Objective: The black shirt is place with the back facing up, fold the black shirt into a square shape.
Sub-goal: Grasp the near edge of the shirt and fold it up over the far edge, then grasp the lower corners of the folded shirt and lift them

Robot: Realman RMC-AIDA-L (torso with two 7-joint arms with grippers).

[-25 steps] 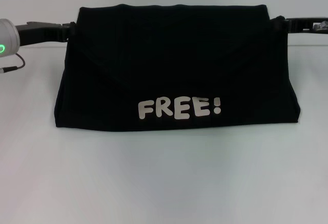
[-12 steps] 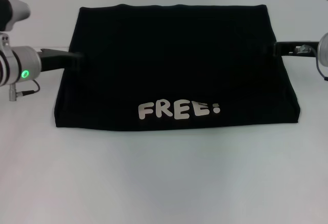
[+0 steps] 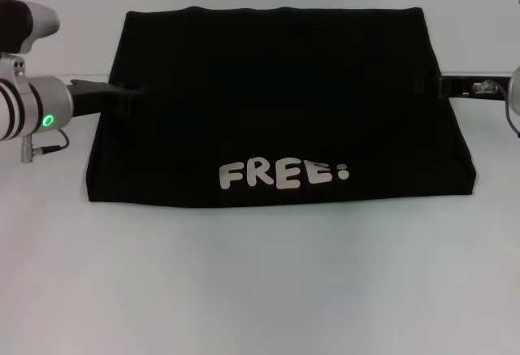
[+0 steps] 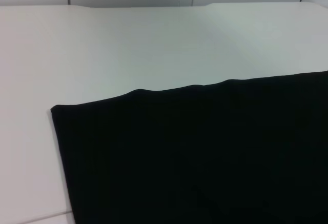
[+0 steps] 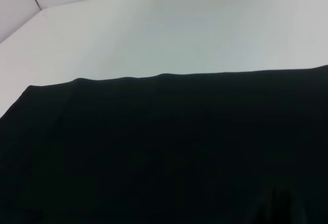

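Head view: high, facing forward and down, takes in whole black shirt (image 3: 280, 103) on white table (image 3: 260, 282), arms entering from both sides. Left wrist view: close, low over shirt's far corner (image 4: 195, 157). Right wrist view: close, low across cloth (image 5: 164, 147). All three share shirt's far edge.

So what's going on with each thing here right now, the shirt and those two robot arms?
black shirt: folded into a wide band, lying flat on the table, white FREE lettering facing up near its front edge.
left gripper: at the shirt's left edge, reaching onto the cloth.
right gripper: at the shirt's right edge, against the cloth.
table: white, carrying the shirt.
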